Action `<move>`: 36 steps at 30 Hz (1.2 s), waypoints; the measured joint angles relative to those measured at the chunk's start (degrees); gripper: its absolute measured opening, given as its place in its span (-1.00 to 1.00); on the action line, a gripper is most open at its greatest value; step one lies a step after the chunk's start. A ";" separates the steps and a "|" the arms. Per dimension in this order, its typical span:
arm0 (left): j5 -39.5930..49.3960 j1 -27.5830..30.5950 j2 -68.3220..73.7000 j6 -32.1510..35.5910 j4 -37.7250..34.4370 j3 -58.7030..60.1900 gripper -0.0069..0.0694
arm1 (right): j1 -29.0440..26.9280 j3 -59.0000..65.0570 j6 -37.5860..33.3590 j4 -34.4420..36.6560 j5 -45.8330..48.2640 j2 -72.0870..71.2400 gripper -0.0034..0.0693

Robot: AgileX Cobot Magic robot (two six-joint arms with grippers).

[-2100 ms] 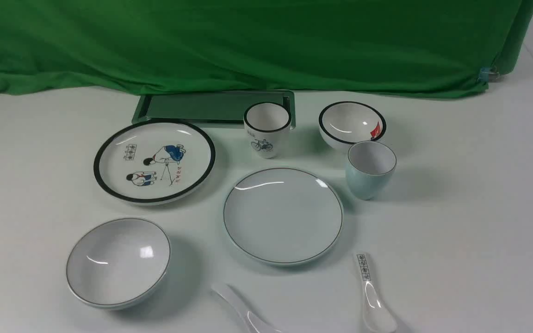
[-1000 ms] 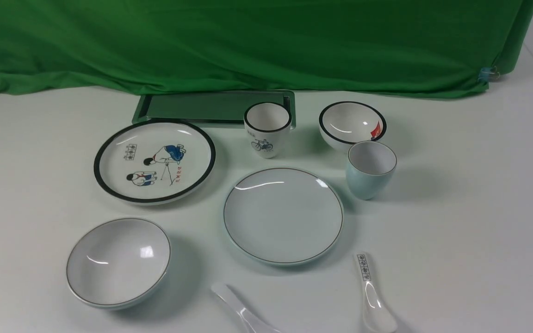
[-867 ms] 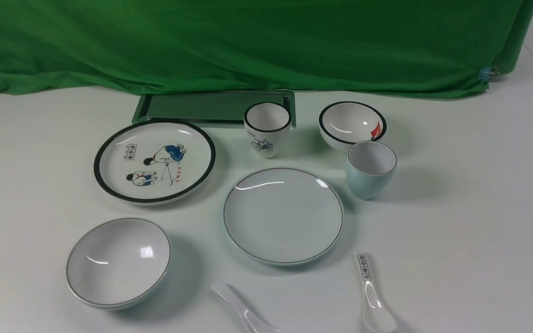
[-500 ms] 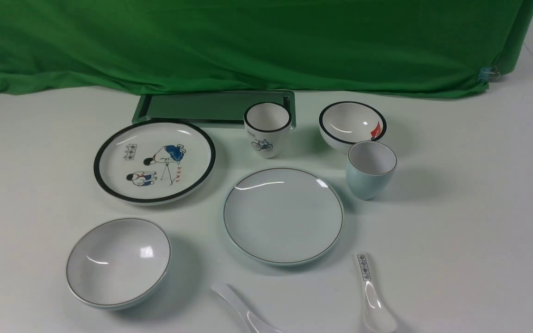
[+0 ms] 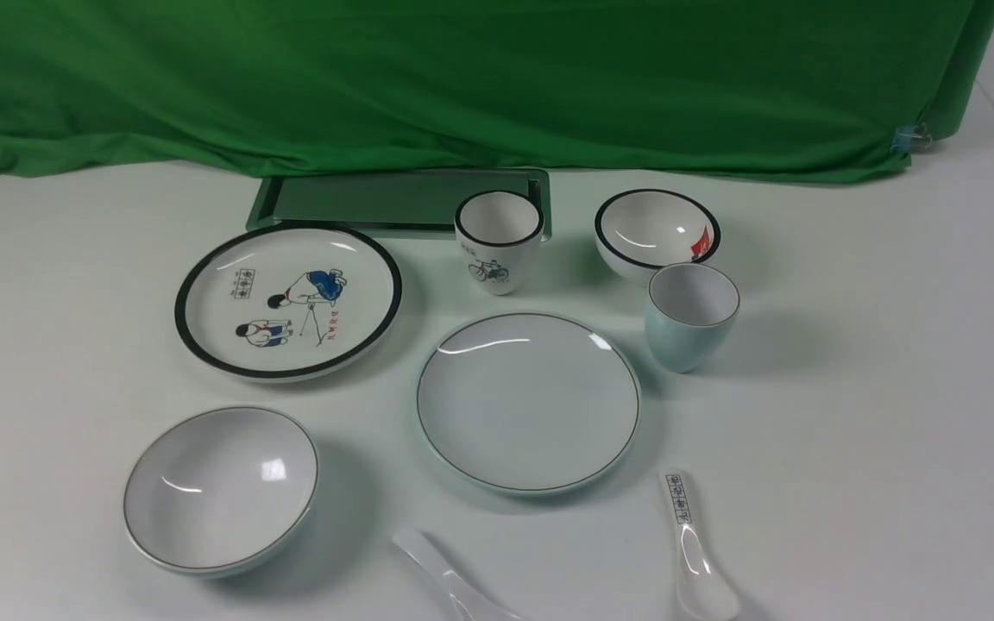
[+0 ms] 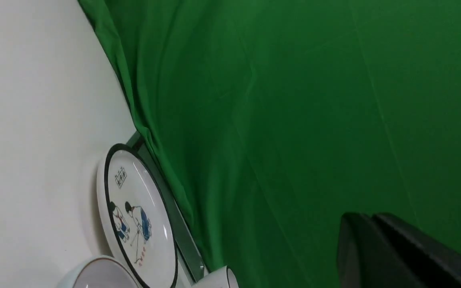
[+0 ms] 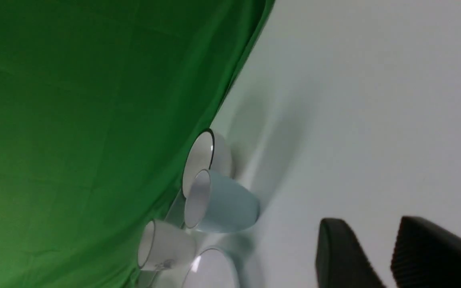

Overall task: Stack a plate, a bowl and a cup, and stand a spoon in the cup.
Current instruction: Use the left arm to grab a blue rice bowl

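Pale blue-grey set met black-rimmed whites!
The plate (image 5: 528, 403), bowl (image 5: 220, 489) and cup (image 5: 687, 341) showed pale blue-grey with thin dark rim lines, the spoon (image 5: 441, 573) by the near edge plain glossy white; the cartoon plate (image 5: 287, 299) wore a thick black rim and blue-red figures, the second spoon (image 5: 697, 569) printed characters, green cloth (image 5: 497, 78) along the far edge.

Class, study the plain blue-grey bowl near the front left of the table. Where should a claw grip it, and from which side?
Take the bowl by its rim, coming straight down from above with one finger inside and one outside. It sits upright, mouth open, and its wall looks too wide and rounded to span.
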 joint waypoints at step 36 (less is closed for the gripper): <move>58.63 -11.50 67.99 34.32 35.26 -50.43 -0.57 | 22.47 -44.71 -71.33 -1.02 28.97 56.34 -0.87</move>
